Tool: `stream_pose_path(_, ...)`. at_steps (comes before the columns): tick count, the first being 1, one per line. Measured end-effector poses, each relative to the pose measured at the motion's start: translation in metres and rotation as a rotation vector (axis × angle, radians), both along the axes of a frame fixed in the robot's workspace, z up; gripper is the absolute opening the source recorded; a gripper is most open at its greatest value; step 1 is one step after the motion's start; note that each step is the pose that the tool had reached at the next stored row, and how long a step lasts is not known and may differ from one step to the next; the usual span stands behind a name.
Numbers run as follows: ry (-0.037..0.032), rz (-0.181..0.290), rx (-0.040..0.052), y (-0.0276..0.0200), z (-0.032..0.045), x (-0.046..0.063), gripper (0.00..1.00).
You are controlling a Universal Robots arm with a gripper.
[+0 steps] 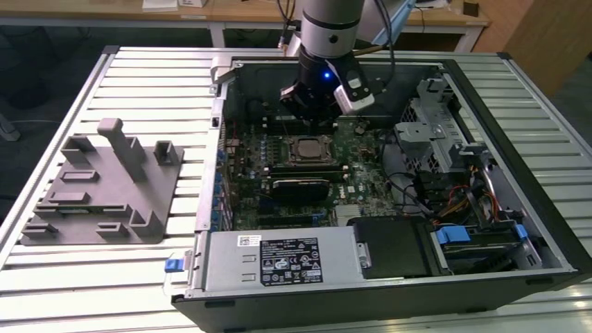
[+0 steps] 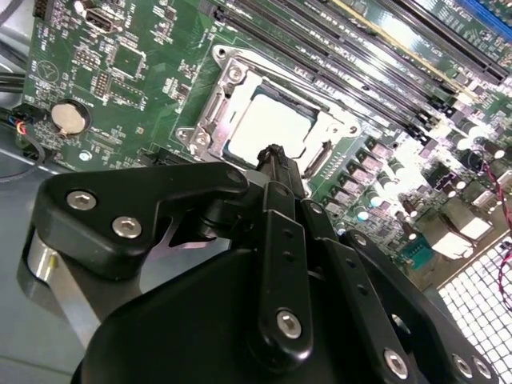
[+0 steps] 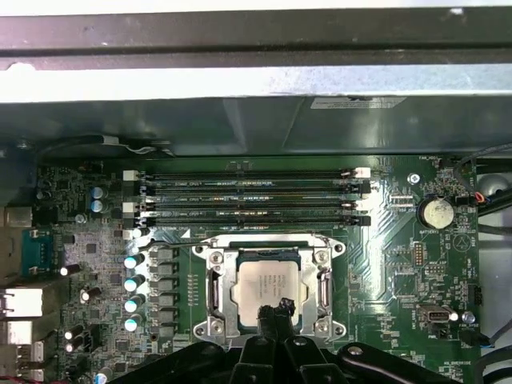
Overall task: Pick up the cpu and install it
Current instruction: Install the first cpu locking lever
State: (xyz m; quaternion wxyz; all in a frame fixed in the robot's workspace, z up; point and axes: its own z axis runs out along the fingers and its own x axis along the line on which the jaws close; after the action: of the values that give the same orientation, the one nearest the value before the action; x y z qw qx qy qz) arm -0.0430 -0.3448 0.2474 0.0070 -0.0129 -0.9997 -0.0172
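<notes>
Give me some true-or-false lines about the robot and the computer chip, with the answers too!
1. The cpu sits in the socket on the green motherboard. True.
2. The gripper hovers over the grey fixture. False: it hovers right by the cpu, inside the computer case.
3. The grey fixture lies outside the case, on the exterior view's left. True.
4. The case has its lid on. False: it is open, its insides showing.

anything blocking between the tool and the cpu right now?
Nothing visible. In the first wrist view the cpu lies bare-topped inside the metal socket frame, and the tool is over its edge with no cable or cover between them. Contact can't be judged.
</notes>
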Motion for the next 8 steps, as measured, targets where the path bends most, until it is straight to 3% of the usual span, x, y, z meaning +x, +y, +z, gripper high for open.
stream_pose_path(8, -0.0004, 0.000, 0.0001, 0.0000, -0.0001, -0.017, 0.11)
